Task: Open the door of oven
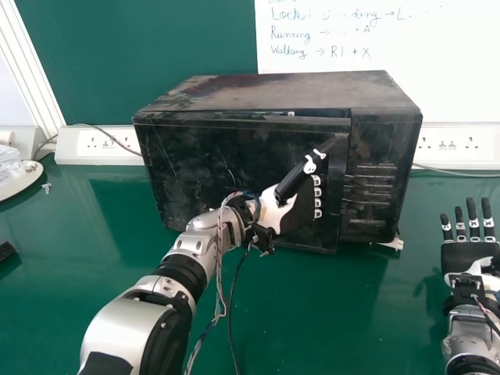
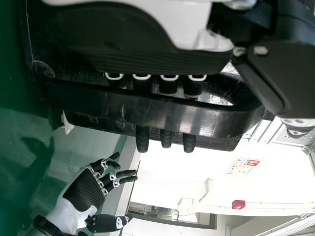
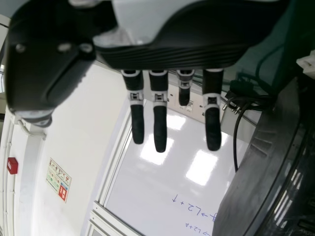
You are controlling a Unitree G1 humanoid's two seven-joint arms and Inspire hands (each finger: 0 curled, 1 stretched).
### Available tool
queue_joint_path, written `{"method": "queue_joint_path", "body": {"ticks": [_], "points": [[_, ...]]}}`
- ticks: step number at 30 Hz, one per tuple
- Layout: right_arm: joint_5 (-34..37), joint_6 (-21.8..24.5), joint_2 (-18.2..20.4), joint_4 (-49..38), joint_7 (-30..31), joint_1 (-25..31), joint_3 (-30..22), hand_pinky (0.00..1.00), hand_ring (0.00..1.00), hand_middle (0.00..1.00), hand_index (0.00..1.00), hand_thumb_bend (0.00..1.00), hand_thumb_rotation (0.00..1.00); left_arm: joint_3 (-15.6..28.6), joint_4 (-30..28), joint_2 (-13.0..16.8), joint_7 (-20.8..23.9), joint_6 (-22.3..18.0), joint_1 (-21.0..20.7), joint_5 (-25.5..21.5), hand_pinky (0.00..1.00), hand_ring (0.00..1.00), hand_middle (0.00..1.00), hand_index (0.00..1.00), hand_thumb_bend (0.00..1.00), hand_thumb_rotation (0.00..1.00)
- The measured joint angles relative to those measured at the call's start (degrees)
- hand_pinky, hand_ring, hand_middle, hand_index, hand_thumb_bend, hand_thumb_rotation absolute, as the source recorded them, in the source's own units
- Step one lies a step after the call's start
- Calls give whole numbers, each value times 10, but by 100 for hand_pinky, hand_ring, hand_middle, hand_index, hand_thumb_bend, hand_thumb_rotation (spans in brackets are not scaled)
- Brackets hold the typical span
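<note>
One green surface [image 1: 312,312] carries your black microwave oven [image 1: 273,90], centred ahead of you; handwritten lines mark the whiteboard [image 1: 437,86] behind. Along the door's [image 1: 195,168] right side, the handle [image 2: 206,120] runs upright. Your left hand [image 1: 269,211], the nearer, is open, its extended fingers threaded crosswise behind that handle, not clenched; opening probably requires pulling toward you and leftward. Your right hand [image 1: 466,254], open and empty, lies right of the oven.

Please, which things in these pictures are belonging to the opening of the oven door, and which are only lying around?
For the job:
black oven
its door
door handle
left hand, fingers behind the handle

Only lying around:
white dish with clear plastic, at left
small black object, left edge
</note>
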Motion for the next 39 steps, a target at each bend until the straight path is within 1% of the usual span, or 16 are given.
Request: {"method": "queue_joint_path", "body": {"ticks": [7,10,12,16,19,27,31,33,39], "points": [[0,0,1,0,-2,0,0,61,62,71,74,100,87,0,-2,5,-15,0,6,-10,33,48,59,68,88,94],[0,0,1,0,-3,0,0,60,61,71,73,100,87,0,-5,6,-22,4,7,-11,32,46,59,68,87,94],[0,0,1,0,-4,0,0,60,61,71,72,100,87,2,-7,8,-34,10,10,-17,31,46,58,68,86,94],[0,0,1,-1,-4,-1,0,59,61,70,72,100,88,4,-17,11,-57,22,19,-29,30,44,57,68,86,95],[0,0,1,-1,-5,-1,0,59,61,70,72,100,88,3,-27,12,-64,26,25,-32,29,43,57,68,86,97],[0,0,2,-1,-5,-2,0,58,61,70,71,100,87,-2,-45,16,-90,24,40,-32,29,41,57,66,82,97],[0,1,2,-1,-5,-2,0,55,61,71,72,100,88,-4,-54,21,-107,24,46,-33,29,40,57,66,82,97],[0,3,2,-1,-5,-2,0,54,60,70,71,100,88,-5,-58,22,-113,24,50,-34,28,39,57,65,82,97],[0,4,2,-1,-5,-2,0,55,60,69,72,100,89,-10,-97,19,-117,15,77,-36,25,35,53,64,80,98]]}}
